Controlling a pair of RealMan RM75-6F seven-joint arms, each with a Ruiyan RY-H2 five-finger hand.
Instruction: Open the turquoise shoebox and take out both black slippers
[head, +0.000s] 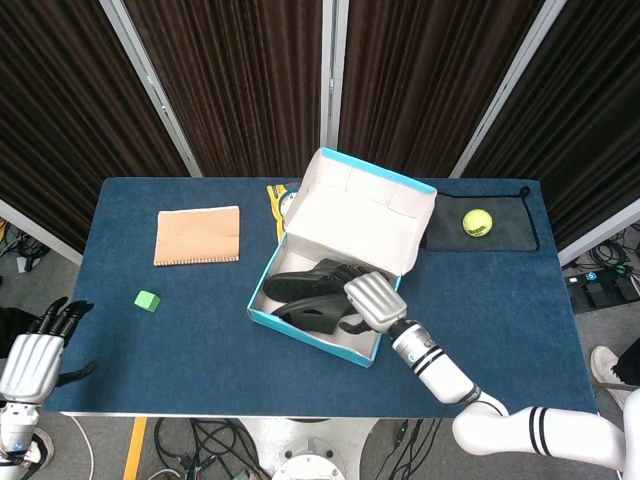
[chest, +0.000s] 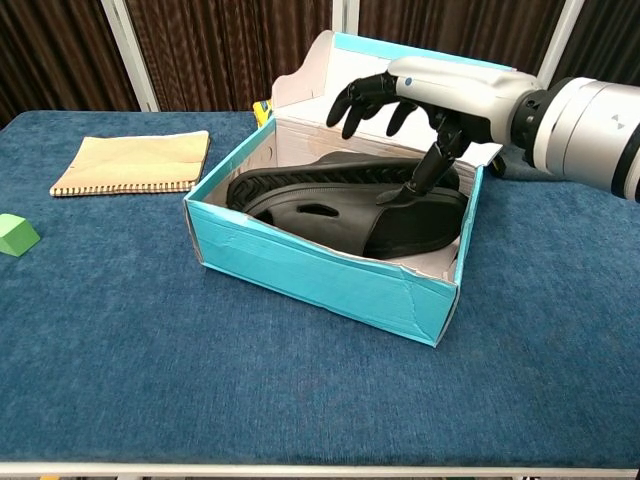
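Dark curtains are hanging behind a table (head: 150, 340) covered in blue cloth. The turquoise shoebox (chest: 320, 270) is sitting mid-table, its lid (head: 355, 215) already tipped back and standing upright behind the tray, so the opening step looks done. Both black slippers (chest: 350, 205) are lying inside, stacked on their sides with only the back one's sole facing the front, which leaves the upper edges exposed for a grasp from above.

The right hand (chest: 420, 95) is hovering over the box's right end, fingers spread and curved downward, holding nothing; one digit is reaching down and touching, or nearly touching, the near slipper's upper edge. Judgement: it is being positioned to close around that slipper. The tight fit against the box wall may make it hard to get fingers underneath.

The left hand (head: 28, 355) is hanging off the table's front-left corner, fingers loosely apart, empty, well apart from the box.

Off task: a tan notebook (head: 198, 235), a green cube (head: 147, 299), and a tennis ball (head: 477, 221) on a dark mat (head: 505, 238).
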